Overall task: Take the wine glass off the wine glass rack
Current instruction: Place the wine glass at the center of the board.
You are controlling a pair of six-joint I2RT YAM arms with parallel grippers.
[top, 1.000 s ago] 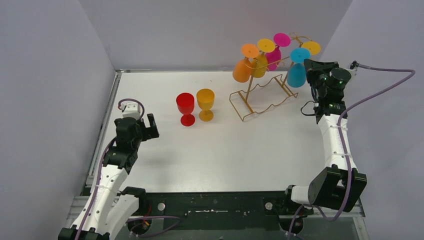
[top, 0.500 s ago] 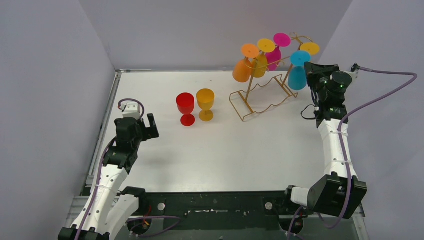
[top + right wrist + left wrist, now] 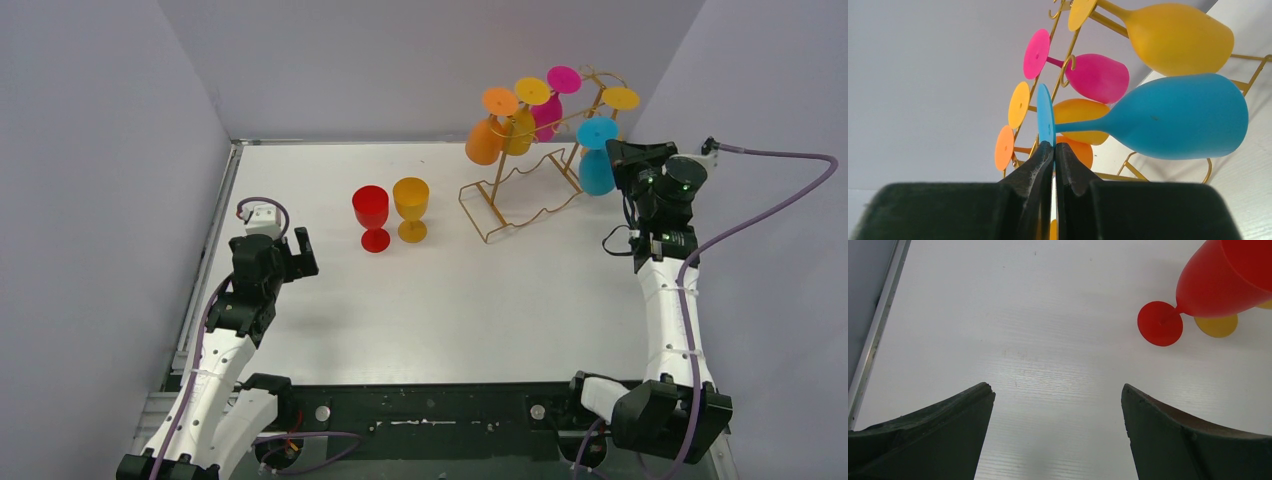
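We count four glasses (image 3: 484,142) on the gold wire wine glass rack (image 3: 497,183), two standing (red (image 3: 371,208), amber (image 3: 410,198)). Right gripper (image 3: 1054,146) pinches the blue wine glass (image 3: 1173,117) by its foot; left gripper (image 3: 1055,392) gapes empty.

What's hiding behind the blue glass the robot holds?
From the right wrist camera, behind the blue plastic wine glass are a pink plastic glass, a yellow-orange plastic glass and the gold wire rack. The blue bowl covers a small part of the yellow-orange one.
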